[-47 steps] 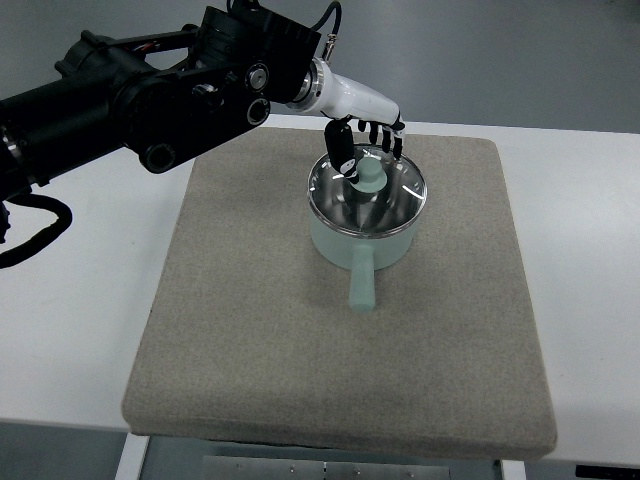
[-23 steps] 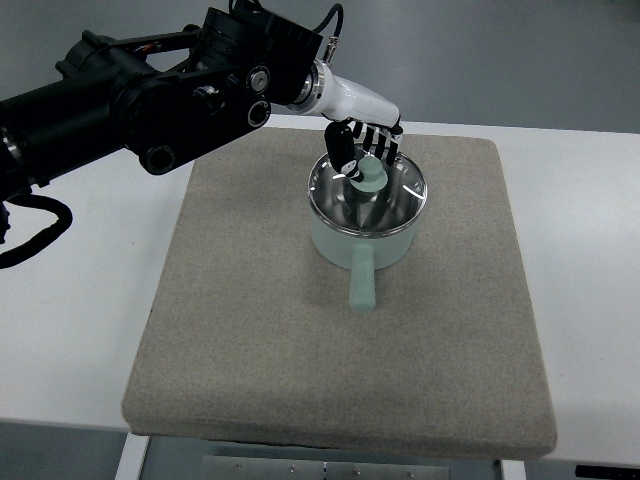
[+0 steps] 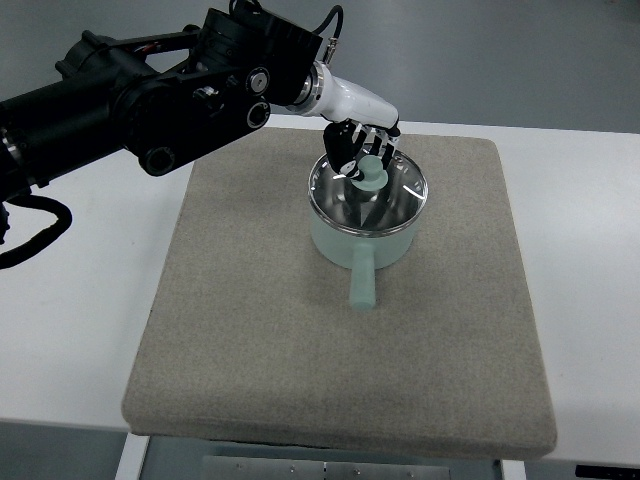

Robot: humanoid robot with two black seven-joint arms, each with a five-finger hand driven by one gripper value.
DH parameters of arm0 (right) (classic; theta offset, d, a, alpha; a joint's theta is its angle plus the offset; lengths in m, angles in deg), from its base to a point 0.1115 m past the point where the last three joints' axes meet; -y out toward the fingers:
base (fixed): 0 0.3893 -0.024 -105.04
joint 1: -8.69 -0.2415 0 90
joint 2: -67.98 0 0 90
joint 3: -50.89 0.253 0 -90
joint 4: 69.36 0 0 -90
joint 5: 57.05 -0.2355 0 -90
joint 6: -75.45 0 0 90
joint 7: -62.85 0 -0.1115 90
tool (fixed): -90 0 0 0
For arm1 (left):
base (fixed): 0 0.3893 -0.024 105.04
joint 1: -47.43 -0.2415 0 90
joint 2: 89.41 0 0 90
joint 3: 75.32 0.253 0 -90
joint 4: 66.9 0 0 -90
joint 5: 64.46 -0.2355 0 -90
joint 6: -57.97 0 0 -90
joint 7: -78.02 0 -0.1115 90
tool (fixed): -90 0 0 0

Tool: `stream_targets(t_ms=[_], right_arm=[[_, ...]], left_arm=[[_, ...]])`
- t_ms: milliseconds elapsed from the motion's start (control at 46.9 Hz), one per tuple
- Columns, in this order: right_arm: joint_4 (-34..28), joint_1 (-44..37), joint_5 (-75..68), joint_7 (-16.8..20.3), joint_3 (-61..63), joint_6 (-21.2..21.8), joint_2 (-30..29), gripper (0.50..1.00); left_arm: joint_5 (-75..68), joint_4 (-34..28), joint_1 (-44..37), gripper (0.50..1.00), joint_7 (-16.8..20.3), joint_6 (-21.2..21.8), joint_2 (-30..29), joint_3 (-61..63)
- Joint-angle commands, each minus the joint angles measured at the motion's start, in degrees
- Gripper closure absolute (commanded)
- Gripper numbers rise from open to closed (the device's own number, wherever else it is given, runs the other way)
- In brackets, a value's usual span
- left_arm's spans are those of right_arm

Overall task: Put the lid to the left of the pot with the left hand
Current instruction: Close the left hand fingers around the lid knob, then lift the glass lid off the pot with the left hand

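Note:
A pale green pot (image 3: pixel 333 245) stands on the grey mat (image 3: pixel 250 340), its straight handle (image 3: pixel 361 285) pointing toward me. On its rim sits the glass lid (image 3: pixel 398 198) with a green knob (image 3: pixel 372 177). My left hand (image 3: pixel 361 152) reaches in from the upper left on a black arm with a white wrist. It hangs over the lid's far side, black fingers curled around the knob. The lid looks level on the pot or barely off it; I cannot tell which. The right arm does not show.
The mat covers most of a white table (image 3: pixel 70 330). Bare mat lies left of the pot and in front of it. My bulky black forearm (image 3: pixel 150 90) crosses above the table's upper left corner.
The fingers have drawn in around the knob and the hand has hardly moved in the picture. The knob sits a touch higher; the pot has not moved.

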Motion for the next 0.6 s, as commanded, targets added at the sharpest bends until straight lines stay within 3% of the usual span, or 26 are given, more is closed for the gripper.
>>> stream_targets(t_ms=[0,576], right_arm=[[0.0,0.0,0.0,0.0,-0.03,0.07,0.0,0.576],[0.0,0.0,0.0,0.0,-0.03,-0.02,0.0,0.576]], left_arm=[[0.02,0.57,0.08,1.0,-0.01,0.0,-0.08,0.0],[0.28,5.5,5.79,1.0,-0.1,-2.46,-4.03,-0.09]])
